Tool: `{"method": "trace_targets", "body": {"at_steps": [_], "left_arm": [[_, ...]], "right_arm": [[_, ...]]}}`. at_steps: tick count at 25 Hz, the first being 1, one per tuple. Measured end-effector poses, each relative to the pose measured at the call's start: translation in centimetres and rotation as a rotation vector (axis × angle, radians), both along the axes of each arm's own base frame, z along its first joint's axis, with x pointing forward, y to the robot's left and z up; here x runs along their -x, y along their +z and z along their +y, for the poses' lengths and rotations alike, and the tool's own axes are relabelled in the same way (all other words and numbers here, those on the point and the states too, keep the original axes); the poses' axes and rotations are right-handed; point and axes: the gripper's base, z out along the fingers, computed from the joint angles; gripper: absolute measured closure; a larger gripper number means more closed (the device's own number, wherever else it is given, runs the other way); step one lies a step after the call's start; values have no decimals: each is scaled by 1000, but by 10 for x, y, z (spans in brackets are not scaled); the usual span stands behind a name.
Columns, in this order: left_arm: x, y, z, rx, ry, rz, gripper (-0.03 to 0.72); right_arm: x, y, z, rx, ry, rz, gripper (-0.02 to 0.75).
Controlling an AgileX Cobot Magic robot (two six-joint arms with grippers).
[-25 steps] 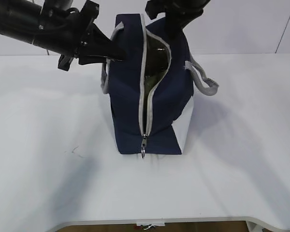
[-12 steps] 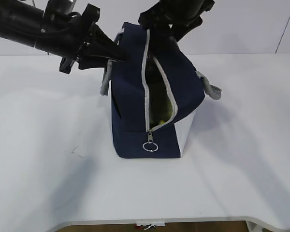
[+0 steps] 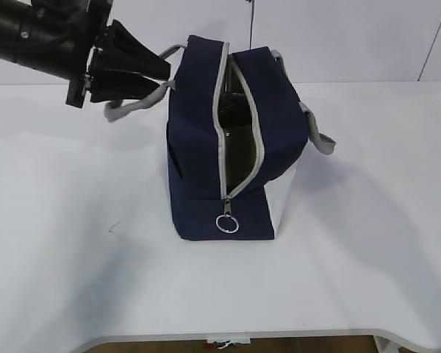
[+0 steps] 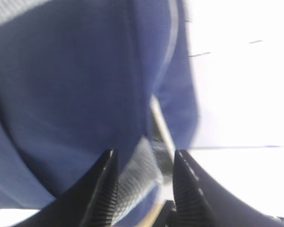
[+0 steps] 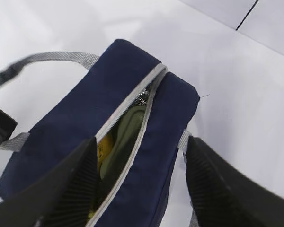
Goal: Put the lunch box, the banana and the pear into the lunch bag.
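The navy lunch bag (image 3: 198, 147) stands mid-table with its zipper open and the ring pull (image 3: 227, 223) at the bottom front. In the right wrist view the bag (image 5: 66, 127) lies below my open, empty right gripper (image 5: 141, 142). Through its mouth show the lunch box's sage-green lid (image 5: 128, 128) and a bit of yellow fruit (image 5: 105, 144); I cannot tell whether it is banana or pear. My left gripper (image 3: 165, 72) is at the bag's upper left, jaws apart, with the grey handle (image 4: 139, 168) lying between the fingers. The handle loop (image 3: 132, 103) hangs out to the left.
The white table (image 3: 73, 243) stretches on all sides of the bag. The other grey handle (image 3: 320, 136) hangs off the bag's right side. The table's front edge (image 3: 228, 337) runs along the bottom. My right arm is out of the exterior view.
The right arm has risen out of the exterior view. The left gripper has moved left, away from the bag, and the left handle now stretches out to the left.
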Motion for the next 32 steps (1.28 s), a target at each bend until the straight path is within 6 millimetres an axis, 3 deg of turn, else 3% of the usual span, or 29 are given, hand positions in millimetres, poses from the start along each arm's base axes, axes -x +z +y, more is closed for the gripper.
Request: {"method": "trace_targets", "body": {"at_steps": [6,16,23,25,28,32], "left_arm": [[8,20,10,28,-9,-33,391],[18,31,13,-33,-37,-83,391],[51,57,30,-306,-93,-199,391],[64,64,33,-424,-102,-227,391],[82,74,33,-573,-128,-275,391],[105,87,26,-688,-156,-327,391]], "right_arm": [[35,20,-14,-28,9,-6,258],[104,7,-45,-10,11,69,262],[159,-16,-70,-141,-4,-147,265],[171,-32,-76,-156,-5,-195,267],[191,-49,-86,-189,-11,-274,267],[206,-55,-94,-206,-14,-306,267]]}}
